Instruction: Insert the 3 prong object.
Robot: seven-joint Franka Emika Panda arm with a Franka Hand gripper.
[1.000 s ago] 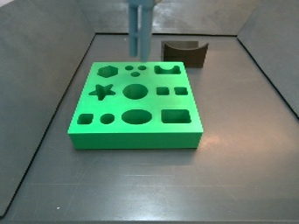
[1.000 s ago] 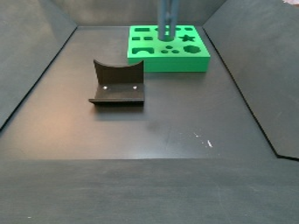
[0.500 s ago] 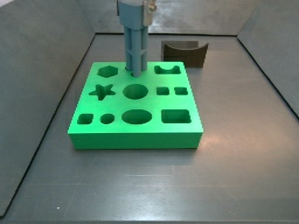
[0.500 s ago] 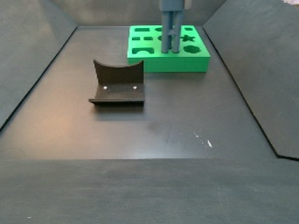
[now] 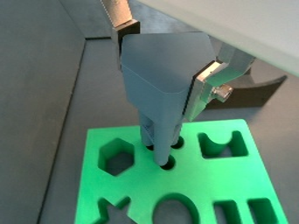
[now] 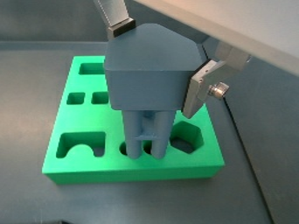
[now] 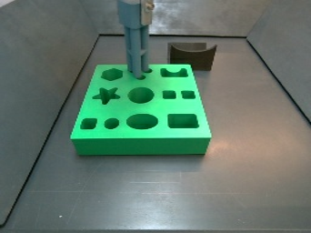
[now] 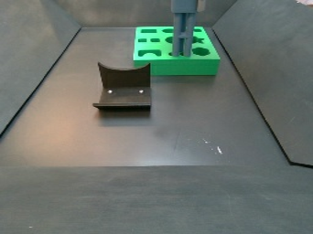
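The 3 prong object [image 7: 131, 41] is a tall blue-grey bar held upright over the green holed board [image 7: 142, 127]. My gripper [image 7: 133, 5] is shut on its top, at the upper edge of both side views. In both wrist views the silver fingers [image 5: 212, 80] clamp the bar's wide head [image 6: 149, 74]. Its prongs [image 6: 145, 142] point down at the triangle of small round holes [image 5: 165, 163] near the board's far edge, beside the hexagon hole [image 5: 118, 154]. The tips are at the holes; I cannot tell how deep they sit. The bar also shows in a side view [image 8: 184, 35].
A dark brown block with a curved notch [image 7: 192, 55] stands behind the board in one side view and on the open floor [image 8: 123, 86] in the other. Grey walls [image 7: 49, 100] enclose the floor. The board [image 8: 184, 64] sits near the back.
The gripper and the bar have shifted sideways over the board toward the small round holes and come lower. The board and the brown block have not moved.
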